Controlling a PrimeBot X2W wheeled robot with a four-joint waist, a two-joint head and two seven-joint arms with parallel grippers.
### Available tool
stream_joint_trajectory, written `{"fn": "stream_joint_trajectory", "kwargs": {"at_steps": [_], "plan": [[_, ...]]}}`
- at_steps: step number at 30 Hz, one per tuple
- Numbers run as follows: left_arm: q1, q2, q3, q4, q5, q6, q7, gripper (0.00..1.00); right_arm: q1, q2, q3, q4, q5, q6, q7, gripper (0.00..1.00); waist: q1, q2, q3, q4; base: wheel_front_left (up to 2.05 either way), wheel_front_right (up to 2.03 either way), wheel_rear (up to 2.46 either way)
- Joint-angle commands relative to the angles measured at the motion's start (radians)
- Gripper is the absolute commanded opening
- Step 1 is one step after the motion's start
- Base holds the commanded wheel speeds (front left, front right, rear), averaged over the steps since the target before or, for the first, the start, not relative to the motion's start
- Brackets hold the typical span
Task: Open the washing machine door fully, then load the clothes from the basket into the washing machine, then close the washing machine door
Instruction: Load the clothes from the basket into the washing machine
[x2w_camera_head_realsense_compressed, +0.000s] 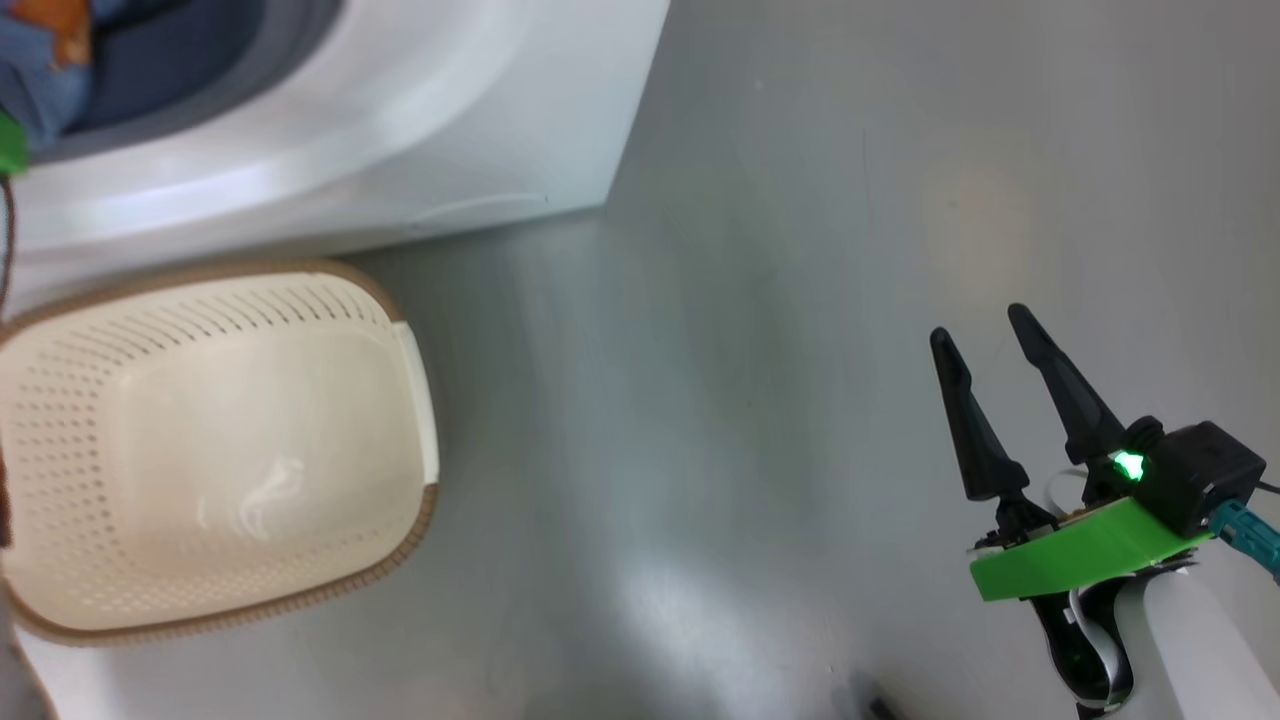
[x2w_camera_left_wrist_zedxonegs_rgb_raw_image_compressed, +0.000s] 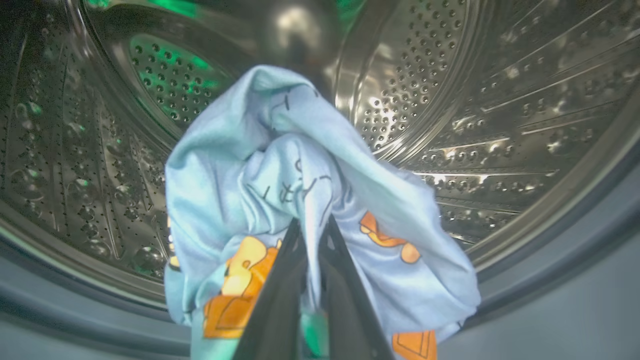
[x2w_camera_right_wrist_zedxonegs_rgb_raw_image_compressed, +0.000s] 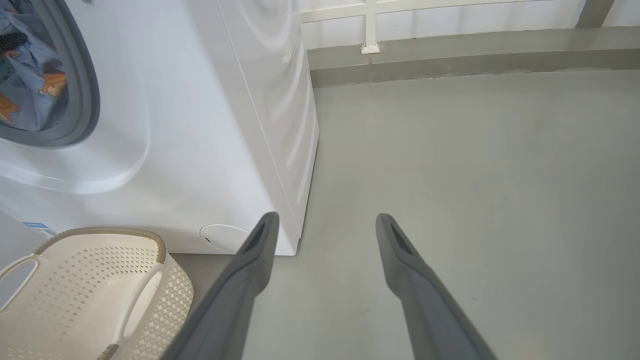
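Note:
My left gripper (x2w_camera_left_wrist_zedxonegs_rgb_raw_image_compressed: 311, 224) is shut on the light blue garment with orange prints (x2w_camera_left_wrist_zedxonegs_rgb_raw_image_compressed: 280, 165), holding it inside the steel drum (x2w_camera_left_wrist_zedxonegs_rgb_raw_image_compressed: 500, 100) of the washing machine (x2w_camera_head_realsense_compressed: 450, 110). The same garment (x2w_camera_right_wrist_zedxonegs_rgb_raw_image_compressed: 30, 90) hangs within the grey gasket (x2w_camera_right_wrist_zedxonegs_rgb_raw_image_compressed: 82, 100) in the right wrist view and at the head view's top left corner (x2w_camera_head_realsense_compressed: 40, 60). The cream perforated basket (x2w_camera_head_realsense_compressed: 200, 320) stands on the floor before the machine, its inside bare. My right gripper (x2w_camera_head_realsense_compressed: 980, 325) hovers open over the floor to the right, with nothing between its fingers (x2w_camera_right_wrist_zedxonegs_rgb_raw_image_compressed: 260, 250). The washing machine door is out of view.
Grey floor (x2w_camera_head_realsense_compressed: 780, 300) stretches to the right of the machine and the basket (x2w_camera_right_wrist_zedxonegs_rgb_raw_image_compressed: 100, 231). A round white flap (x2w_camera_right_wrist_zedxonegs_rgb_raw_image_compressed: 223, 237) and a small blue label (x2w_camera_right_wrist_zedxonegs_rgb_raw_image_compressed: 39, 229) sit low on the machine's front. A wall base with a white railing (x2w_camera_right_wrist_zedxonegs_rgb_raw_image_compressed: 370, 30) runs behind.

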Motion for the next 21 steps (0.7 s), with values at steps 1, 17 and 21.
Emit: {"fn": "stream_joint_trajectory", "kwargs": {"at_steps": [1,17,21], "plan": [[-0.051,0.061,0.004,0.002,0.014,0.0,0.0,0.0,-0.001,-0.001,0.022,-0.027,0.01,0.003,-0.005,1.0,0.0,0.0,0.101,-0.027,0.0,0.0,0.0],[-0.314,0.074,-0.066,0.143,0.068,0.03,-0.097,0.0,-0.044,0.016,0.041,-0.04,0.008,0.003,-0.005,1.0,0.0,0.0,0.244,-0.017,0.0,0.0,0.0],[-0.331,0.08,-0.072,0.033,0.098,0.062,-0.112,0.0,-0.05,0.016,0.047,-0.04,0.013,0.003,-0.005,1.0,0.0,0.0,0.251,-0.021,0.0,0.0,0.0]]}}
